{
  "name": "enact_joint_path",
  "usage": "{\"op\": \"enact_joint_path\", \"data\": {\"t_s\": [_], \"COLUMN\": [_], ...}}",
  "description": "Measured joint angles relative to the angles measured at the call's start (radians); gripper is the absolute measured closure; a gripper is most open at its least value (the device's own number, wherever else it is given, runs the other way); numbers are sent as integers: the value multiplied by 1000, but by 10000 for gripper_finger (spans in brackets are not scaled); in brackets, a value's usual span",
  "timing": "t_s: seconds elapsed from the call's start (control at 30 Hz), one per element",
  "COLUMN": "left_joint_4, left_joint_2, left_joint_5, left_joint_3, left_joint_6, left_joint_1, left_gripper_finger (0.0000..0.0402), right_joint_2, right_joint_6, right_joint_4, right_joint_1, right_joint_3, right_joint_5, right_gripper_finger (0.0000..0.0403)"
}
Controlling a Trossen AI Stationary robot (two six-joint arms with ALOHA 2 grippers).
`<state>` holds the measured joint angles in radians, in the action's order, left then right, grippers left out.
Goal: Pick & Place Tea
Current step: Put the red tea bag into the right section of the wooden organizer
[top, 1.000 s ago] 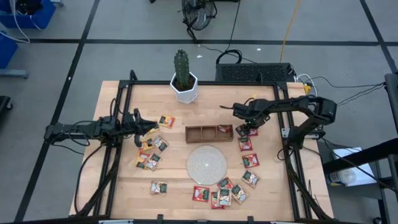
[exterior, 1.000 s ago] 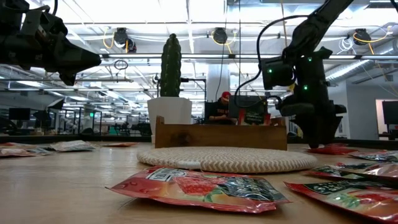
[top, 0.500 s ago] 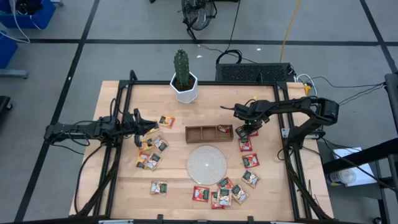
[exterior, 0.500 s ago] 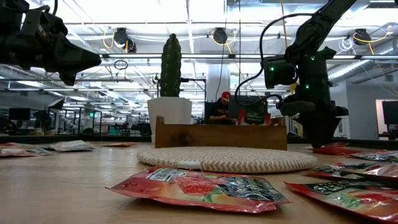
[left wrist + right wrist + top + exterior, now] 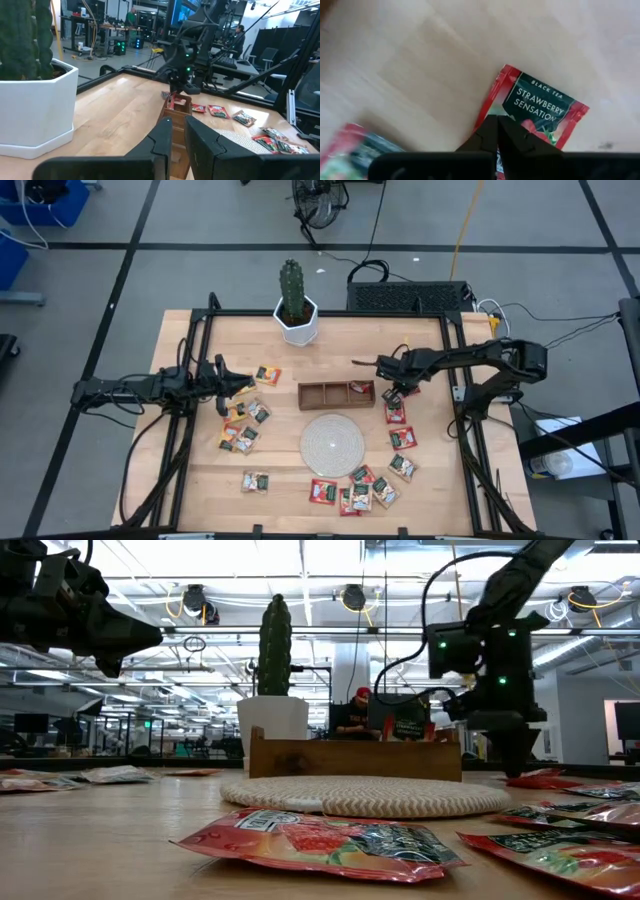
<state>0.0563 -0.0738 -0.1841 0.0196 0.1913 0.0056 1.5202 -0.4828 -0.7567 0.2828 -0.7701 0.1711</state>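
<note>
Overhead, a wooden table (image 5: 200, 480) with two dark arms reaching inward from either side. Right gripper (image 5: 393, 388) poised just past the right end of the brown three-compartment tray (image 5: 335, 394), directly over a red tea sachet (image 5: 532, 112) lying flat on the bare wood, fingers (image 5: 487, 131) pressed together with nothing between them, tips close above the sachet's edge. Printed on that sachet: "Black Tea, Strawberry Sensation". One red sachet (image 5: 361, 387) propped upright in the tray's right compartment. Round pale woven disc (image 5: 333, 440) just in front of the tray. More sachets (image 5: 400, 438) strung in a line down the table to the right of the disc, another cluster (image 5: 362, 488) in front of the disc, and a further group (image 5: 246, 420) on the left half of the table. Left gripper (image 5: 240, 383) held off the surface at the left side, near that left group, fingers (image 5: 162, 137) slightly open and empty. White hexagonal pot with a green cactus (image 5: 295, 305) at the table's far edge. At table height, one red sachet (image 5: 320, 845) close in the foreground.
</note>
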Motion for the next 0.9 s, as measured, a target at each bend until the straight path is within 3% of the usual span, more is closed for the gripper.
{"op": "enact_joint_path", "data": {"t_s": [0.2,0.3,0.5,0.7,0.9], "left_joint_4": [0,-1,0,0,0], "left_joint_2": [0,0,0,0,0], "left_joint_5": [0,0,0,0,0], "left_joint_3": [0,0,0,0,0], "left_joint_6": [0,0,0,0,0], "left_joint_1": [0,0,0,0,0], "left_gripper_finger": [350,350,350,350,350], "right_joint_2": [-108,-153,-184,-154,-138], "right_joint_6": [-21,3,-64,-126,-162], "right_joint_4": [-25,-85,-187,-120,-18], "right_joint_1": [-36,-36,-22,-14,22], "right_joint_3": [-18,-15,-16,55,122], "right_joint_5": [14,12,5,-44,-45], "right_gripper_finger": [398,373,250,120,79]}}
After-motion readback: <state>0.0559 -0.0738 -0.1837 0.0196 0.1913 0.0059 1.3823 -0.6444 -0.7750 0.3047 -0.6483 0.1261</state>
